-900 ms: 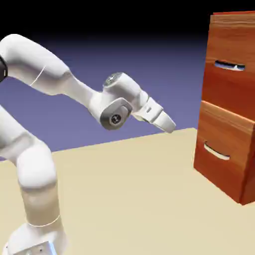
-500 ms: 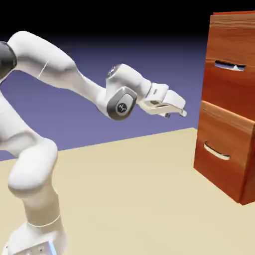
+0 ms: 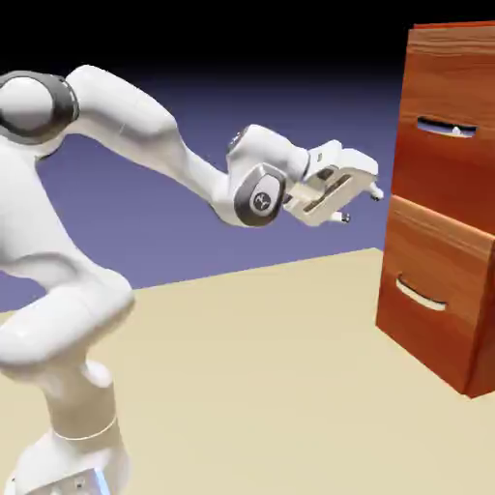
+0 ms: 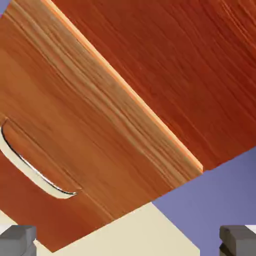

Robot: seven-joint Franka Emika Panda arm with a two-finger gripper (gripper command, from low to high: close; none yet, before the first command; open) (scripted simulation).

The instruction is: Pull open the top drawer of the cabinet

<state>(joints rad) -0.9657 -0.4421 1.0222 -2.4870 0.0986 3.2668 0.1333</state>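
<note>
The claw [image 3: 361, 206] is wide open, its two fingers set well apart with nothing held between them. It hangs in the air just off the cabinet [image 3: 483, 358], on the exterior view's left of it, tilted, its tips pointing towards the cabinet and slightly down. Behind the claw, the white arm [image 3: 140, 111] bends back to its base [image 3: 72, 474] at the exterior view's lower left. The top drawer [image 3: 435, 169] is the cabinet's upper one, shut, at the exterior view's upper right; its straight handle [image 3: 447, 128] lies higher in that view than the claw and apart from it. Below is the lower drawer [image 3: 435, 247], also shut, with a curved pale handle [image 3: 422, 293]. In the hand view the cabinet runs slantwise, the top drawer's plain wood at upper right, the lower drawer and its handle at left. Beyond are the pale table [image 3: 242, 387] and the blue-violet backdrop [image 3: 222, 126], black along its top.
</note>
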